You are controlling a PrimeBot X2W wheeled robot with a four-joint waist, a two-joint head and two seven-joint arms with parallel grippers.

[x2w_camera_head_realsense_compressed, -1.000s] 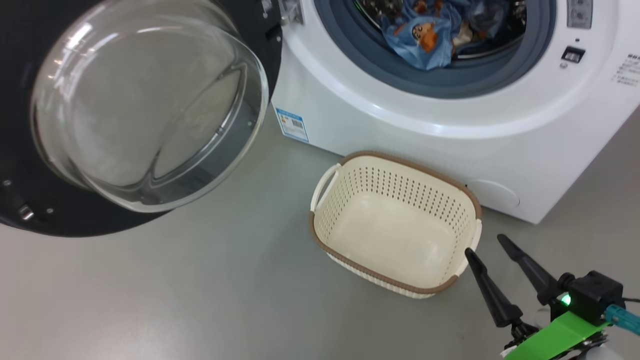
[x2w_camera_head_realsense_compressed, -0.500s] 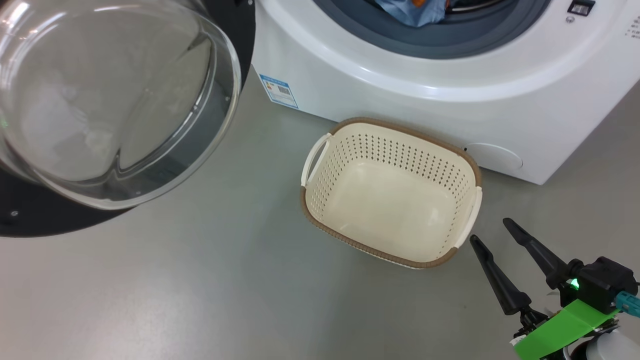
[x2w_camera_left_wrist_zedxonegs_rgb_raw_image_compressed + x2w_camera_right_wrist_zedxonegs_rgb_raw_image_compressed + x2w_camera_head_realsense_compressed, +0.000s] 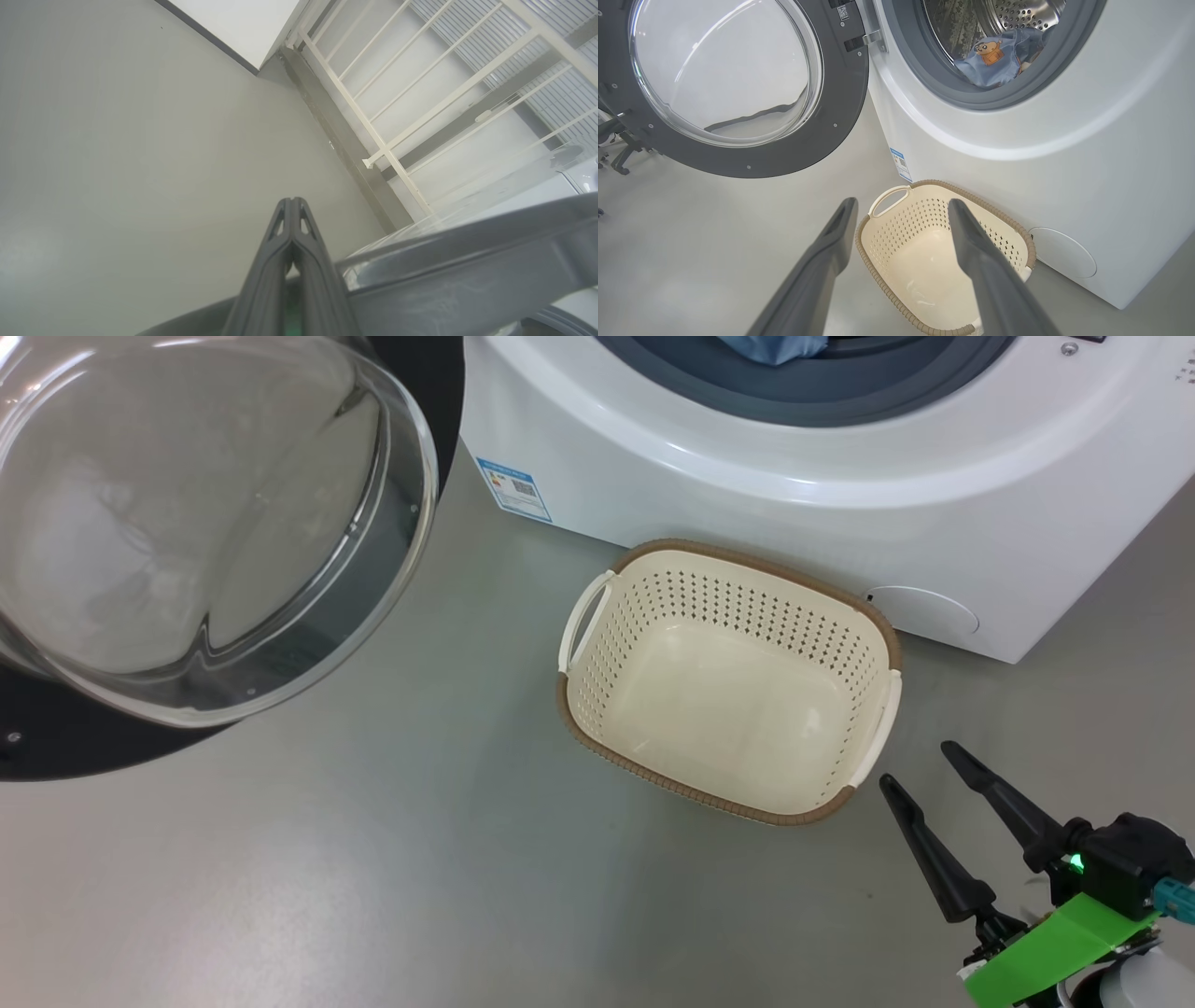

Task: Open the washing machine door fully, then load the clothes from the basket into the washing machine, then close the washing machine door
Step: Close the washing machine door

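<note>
Loading was judged pretty much done, tbh: the basket (image 3: 728, 616) was seen sitting empty on the grey floor just in front of the washing machine (image 3: 794, 513), and the clothes (image 3: 994, 60) were spotted inside the drum, bunched low at the front near the grey gasket. The washing machine door (image 3: 728, 79) was seen standing wide open off to the left, so closing it was reckoned to be the step in hand. The right gripper (image 3: 918, 764) was held low beside the basket's near corner, fingers spread well apart with nothing between them. The left gripper (image 3: 290, 201) was pinched fully together on nothing, with a grey glassy edge, probably the door, right next to it; contact couldn't be told. For the next move, the door would need to be pushed round towards the opening until it latched, and the fabric by the gasket would want checking first so nothing got caught.
</note>
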